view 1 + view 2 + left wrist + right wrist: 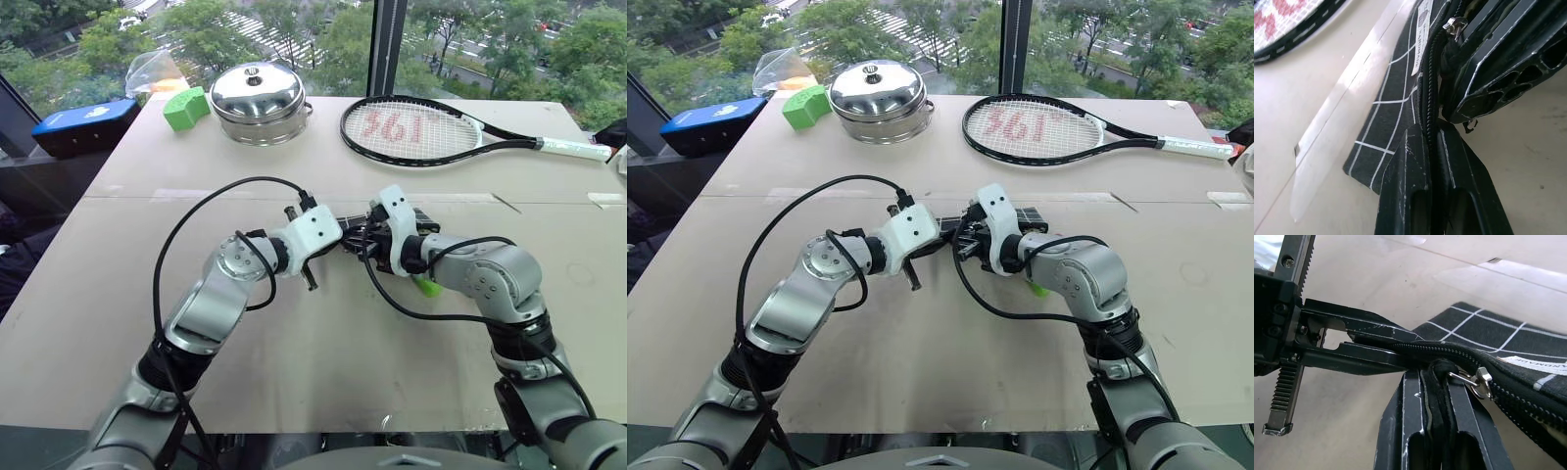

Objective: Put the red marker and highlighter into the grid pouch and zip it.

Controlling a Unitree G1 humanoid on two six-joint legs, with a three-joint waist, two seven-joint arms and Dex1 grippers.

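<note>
The grid pouch (1498, 333), black with white lines, lies mid-table and is largely hidden behind both hands in the head views (423, 217). My left gripper (1430, 134) is shut on the pouch's zipper edge at its end. My right gripper (1425, 377) meets it tip to tip and is shut on the black pull cord (1439, 369), just behind the metal zipper slider (1476, 382). A bright green bit of the highlighter (427, 286) shows on the table under my right wrist. The red marker is hidden.
At the table's far side lie a tennis racket (421, 132), a steel pot with lid (258, 98), a green foam block (185, 108) and a clear plastic bag (152, 70). A blue-topped case (83, 122) sits off the far left corner.
</note>
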